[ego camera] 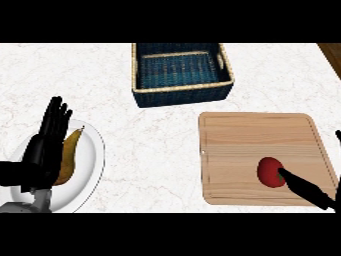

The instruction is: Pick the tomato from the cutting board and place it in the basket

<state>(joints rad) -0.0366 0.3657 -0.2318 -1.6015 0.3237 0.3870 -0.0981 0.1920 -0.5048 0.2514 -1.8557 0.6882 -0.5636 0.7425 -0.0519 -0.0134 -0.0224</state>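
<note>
1. The tomato [270, 172] lies on the cutting board [254, 140], toward its near right part, well short of the basket [182, 89].
2. The right robot hand [328, 192] comes in from the near right corner. Its fingers are spread wide and hold nothing; one straight digit ends right at the tomato's right side, while another stands off past the board's right edge.
3. The tomato therefore sits just left of that hand, outside its open span. It looks slightly taller than wide, with its long axis running near to far.
4. The right robot hand is by far the nearer one, so the pick most likely falls to it.
5. The left robot hand [44, 150] rests open, fingers straight, at the near left over a white plate [93, 165] with a yellowish piece of fruit [72, 152].
6. The basket stands at the far middle of the bench [129, 140], beyond the board and to its left.
7. The bench is pale marble; wood floor shows at both far corners.
</note>
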